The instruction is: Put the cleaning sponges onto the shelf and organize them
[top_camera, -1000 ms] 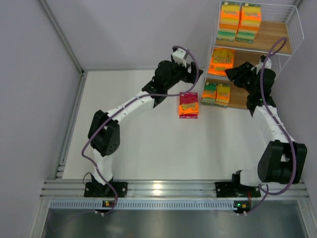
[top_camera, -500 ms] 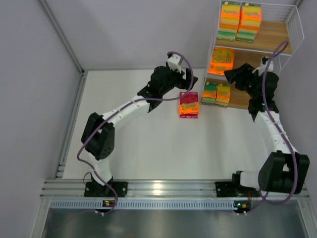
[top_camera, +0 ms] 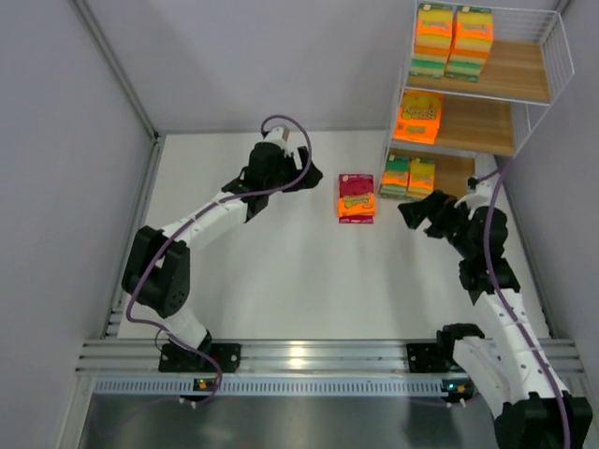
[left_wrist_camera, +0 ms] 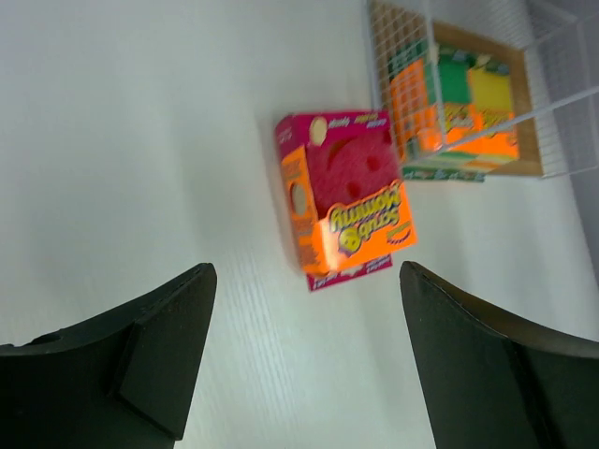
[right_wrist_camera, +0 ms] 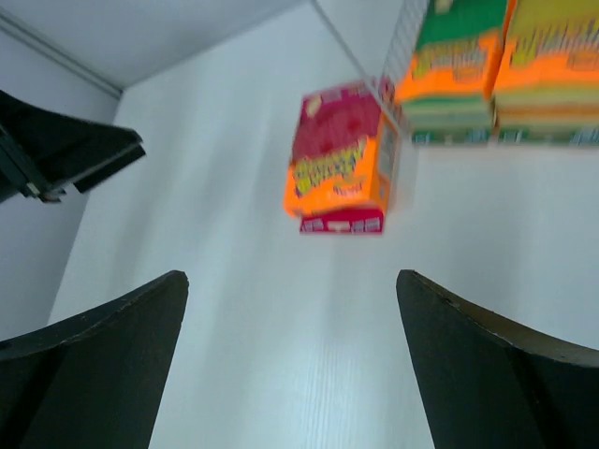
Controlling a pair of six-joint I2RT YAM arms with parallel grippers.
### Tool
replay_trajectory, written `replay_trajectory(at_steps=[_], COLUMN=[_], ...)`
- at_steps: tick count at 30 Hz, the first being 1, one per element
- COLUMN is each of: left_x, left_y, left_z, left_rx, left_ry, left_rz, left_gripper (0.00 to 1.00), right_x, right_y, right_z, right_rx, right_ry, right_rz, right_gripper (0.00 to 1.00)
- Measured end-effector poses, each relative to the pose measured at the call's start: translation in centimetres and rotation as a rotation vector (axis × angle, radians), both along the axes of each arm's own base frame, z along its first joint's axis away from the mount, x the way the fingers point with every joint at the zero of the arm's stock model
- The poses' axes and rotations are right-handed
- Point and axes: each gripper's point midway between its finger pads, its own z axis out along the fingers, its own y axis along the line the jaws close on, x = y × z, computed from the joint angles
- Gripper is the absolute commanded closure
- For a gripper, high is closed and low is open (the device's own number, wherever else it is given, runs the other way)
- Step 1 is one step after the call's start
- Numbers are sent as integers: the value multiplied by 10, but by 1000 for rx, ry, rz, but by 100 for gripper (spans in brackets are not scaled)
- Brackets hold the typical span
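One cleaning sponge pack (top_camera: pixel 357 197), magenta-topped with an orange label, lies alone on the white table just left of the shelf (top_camera: pixel 524 84). It shows in the left wrist view (left_wrist_camera: pixel 346 201) and the right wrist view (right_wrist_camera: pixel 342 159). More sponge packs sit on the shelf: two stacks on the top board (top_camera: pixel 453 41), one on the middle board (top_camera: pixel 418 115), two on the bottom board (top_camera: pixel 409 177). My left gripper (top_camera: pixel 304 176) (left_wrist_camera: pixel 304 281) is open, left of the loose pack and apart from it. To the pack's right my right gripper (top_camera: pixel 416 220) (right_wrist_camera: pixel 290 281) is open and empty.
The shelf's white wire frame (left_wrist_camera: pixel 440 94) stands at the table's far right corner. Grey walls close the table at the back and left. A metal rail (top_camera: pixel 299 355) with the arm bases runs along the near edge. The left gripper's fingers (right_wrist_camera: pixel 75 154) show in the right wrist view.
The right gripper has drawn back out of the shelf toward the near side and opened. The left gripper has pulled away leftward from the loose pack, which has not moved.
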Motion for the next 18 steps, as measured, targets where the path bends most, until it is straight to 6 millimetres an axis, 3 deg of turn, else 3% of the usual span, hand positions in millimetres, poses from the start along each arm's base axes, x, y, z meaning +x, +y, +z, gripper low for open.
replay_trajectory(at_steps=[2,4,7,9,12,18], left_x=[-12,-20,-24,-24,-22,-19], left_y=[6,5,-3,-8,-13,-27], left_z=[-35,-56,-78,-92,-110,-144], left_rx=[21,33,36,43,52,59], left_ry=[99,166,225,258,293,351], left_rz=[12,6,-7,-10,-11,-28], left_gripper=[17,18,19,20,21,27], right_x=[-15,-31,-48,-49,-42,-38], right_y=[16,27,37,42,52,51], right_z=[-54,-98,-136,-141,-134,-138], right_rx=[18,33,39,37,67,107], right_ry=[117,220,316,328,287,272], right_rz=[35,57,66,60,62,14], right_gripper=[5,6,5,5,5,5])
